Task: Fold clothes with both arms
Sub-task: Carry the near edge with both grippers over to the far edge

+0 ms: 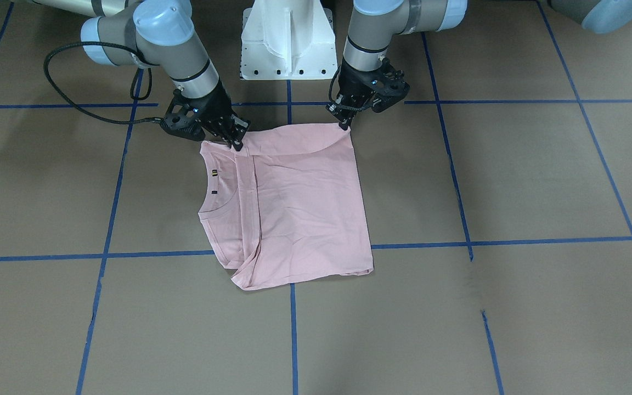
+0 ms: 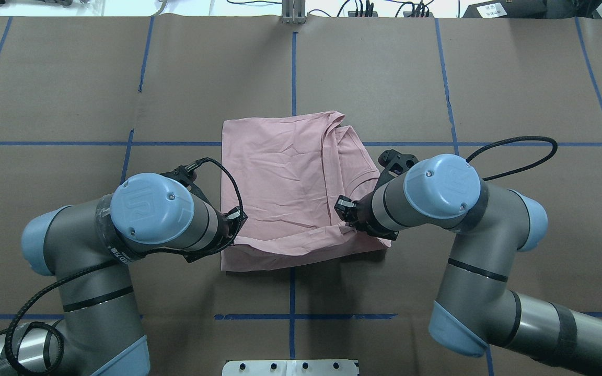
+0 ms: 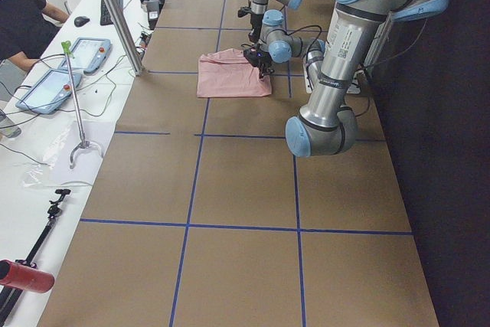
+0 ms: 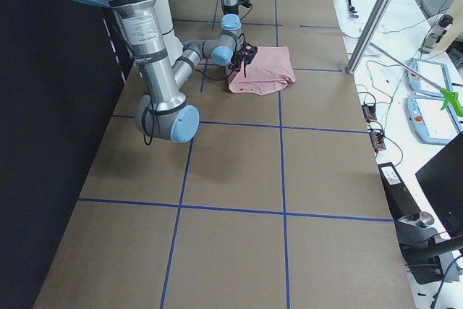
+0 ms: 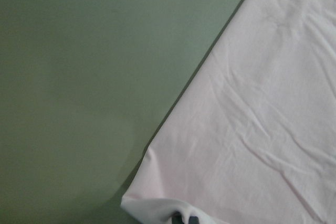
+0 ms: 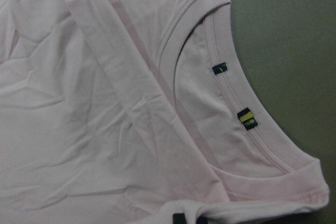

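Right wrist-mounted shows T-shirt (image 6: 79, 129) collar tags (image 6: 245, 118); overhead exterior doesn't.

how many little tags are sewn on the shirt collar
2, both on the T-shirt's collar band: a yellow-and-dark tag and a smaller dark tag further along it. Others may be hidden under the folds.

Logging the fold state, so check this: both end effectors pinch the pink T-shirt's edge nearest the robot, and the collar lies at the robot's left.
Wrong on the collar: the front-facing view shows it at the robot's right, by the right end effector. The rest stands: it and the left end effector pinch the T-shirt edge nearest the robot.
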You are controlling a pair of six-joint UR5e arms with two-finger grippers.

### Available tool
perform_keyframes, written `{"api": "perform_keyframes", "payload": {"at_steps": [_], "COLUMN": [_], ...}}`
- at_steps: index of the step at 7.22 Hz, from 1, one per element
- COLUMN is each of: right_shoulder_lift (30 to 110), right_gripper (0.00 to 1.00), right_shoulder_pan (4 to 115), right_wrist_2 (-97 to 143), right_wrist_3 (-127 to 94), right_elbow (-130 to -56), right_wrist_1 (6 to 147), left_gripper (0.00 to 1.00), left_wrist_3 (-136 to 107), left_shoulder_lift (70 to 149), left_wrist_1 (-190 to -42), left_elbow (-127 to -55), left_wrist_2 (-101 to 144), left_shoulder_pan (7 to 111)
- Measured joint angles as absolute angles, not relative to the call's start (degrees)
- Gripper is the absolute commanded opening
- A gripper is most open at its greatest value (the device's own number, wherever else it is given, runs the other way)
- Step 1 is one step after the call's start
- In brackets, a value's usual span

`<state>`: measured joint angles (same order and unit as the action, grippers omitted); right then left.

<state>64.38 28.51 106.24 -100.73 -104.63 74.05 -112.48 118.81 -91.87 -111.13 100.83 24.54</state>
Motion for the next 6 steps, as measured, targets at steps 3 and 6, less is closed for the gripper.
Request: {"api": "perform_keyframes", "payload": {"at_steps": [3, 6], "right_shoulder_lift": [55.47, 44.53], "right_gripper": [0.85, 1.0], "right_shoulder_pan": [35.5, 42.48], "right_wrist_2": [106.6, 106.34], "right_wrist_3": [-100.8, -99.98], "right_elbow": [-91.45, -71.55], "right_wrist_1": [70.19, 63.47], "left_gripper": [0.99, 1.0], "left_wrist_3": [-108.38, -98.0], "left_shoulder_lift": [122.73, 127.58], "left_wrist_1": [-100.32, -112.51], "left_elbow": [-100.41, -85.1], "left_wrist_2": [101.05, 101.05], "left_shoulder_pan": [33.66, 42.71]}}
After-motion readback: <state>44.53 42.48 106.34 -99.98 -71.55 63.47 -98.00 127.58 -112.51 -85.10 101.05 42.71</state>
